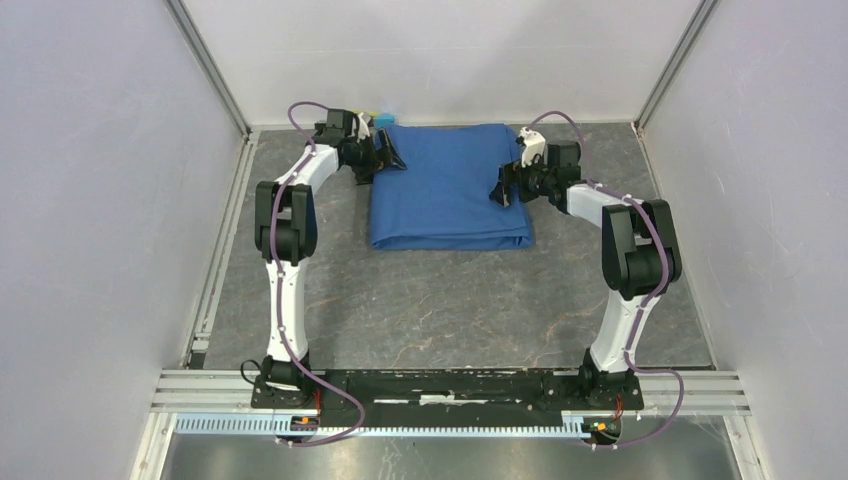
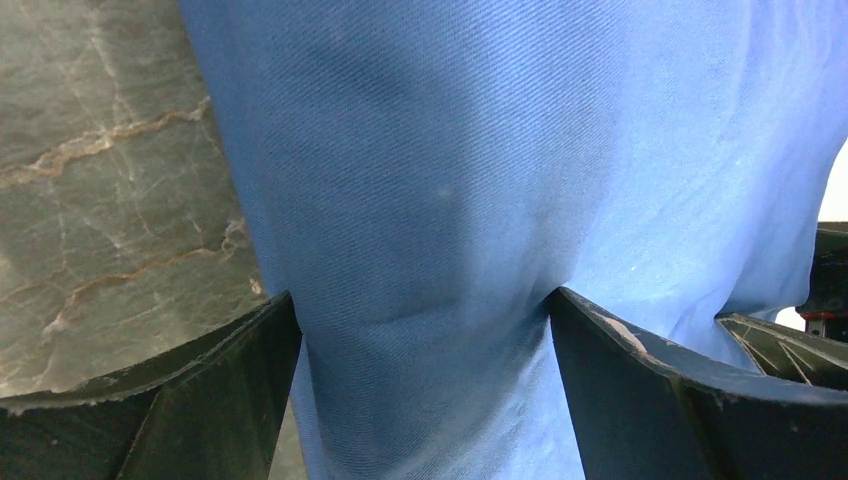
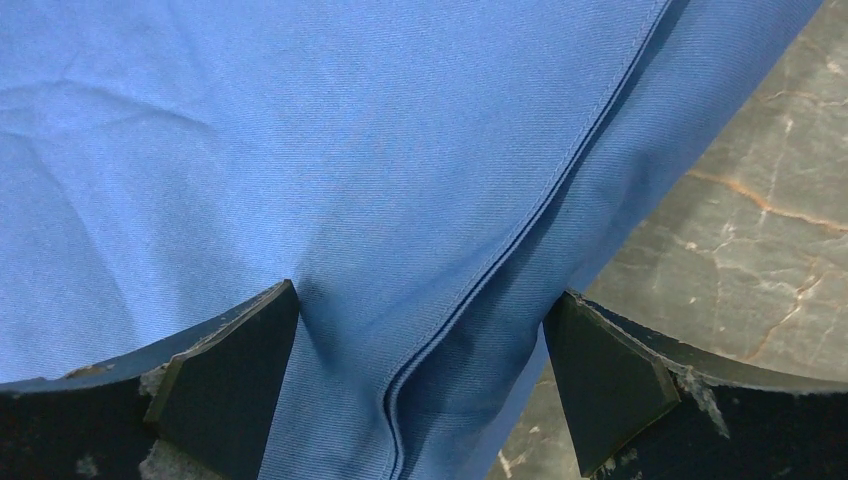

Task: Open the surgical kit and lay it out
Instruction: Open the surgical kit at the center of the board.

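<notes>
Blue cloth of the folded wrap (image 1: pixel 450 185) is straddled at its far left corner by the left claw (image 1: pixel 385 152) and at its right edge by the right claw (image 1: pixel 508 185), both spread wide, nothing pinched yet.

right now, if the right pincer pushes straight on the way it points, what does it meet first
The blue cloth wrap; its hemmed edge sits right ahead of the open right pincer, seemingly very close.

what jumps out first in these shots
The folded blue cloth wrap lies at the far middle of the grey marbled table. The left gripper sits at its far left corner and the right gripper at its right edge, both open with cloth between their jaws.
</notes>
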`<state>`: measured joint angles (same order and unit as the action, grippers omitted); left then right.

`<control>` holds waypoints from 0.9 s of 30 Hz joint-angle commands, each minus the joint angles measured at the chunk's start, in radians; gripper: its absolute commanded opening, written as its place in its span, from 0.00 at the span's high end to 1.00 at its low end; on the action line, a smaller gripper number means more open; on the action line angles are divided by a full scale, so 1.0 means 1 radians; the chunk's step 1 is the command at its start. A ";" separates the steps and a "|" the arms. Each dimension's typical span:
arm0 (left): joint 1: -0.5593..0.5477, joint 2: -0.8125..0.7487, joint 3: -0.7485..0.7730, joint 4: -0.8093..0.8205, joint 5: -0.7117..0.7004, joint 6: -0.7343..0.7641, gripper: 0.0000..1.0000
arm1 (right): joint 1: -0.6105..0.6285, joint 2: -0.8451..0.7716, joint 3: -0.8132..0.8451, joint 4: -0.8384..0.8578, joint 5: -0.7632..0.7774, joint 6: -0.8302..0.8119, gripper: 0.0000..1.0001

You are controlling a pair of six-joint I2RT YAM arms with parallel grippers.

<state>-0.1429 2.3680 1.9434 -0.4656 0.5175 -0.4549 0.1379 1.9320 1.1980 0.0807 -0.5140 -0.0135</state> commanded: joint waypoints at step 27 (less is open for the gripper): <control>-0.028 -0.010 0.102 0.046 0.016 -0.069 0.00 | -0.030 0.002 0.166 -0.026 -0.017 -0.073 0.02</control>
<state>-0.1482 2.4432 2.0636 -0.4652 0.5064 -0.5053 0.1162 1.9903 1.3075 0.0051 -0.5121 -0.0410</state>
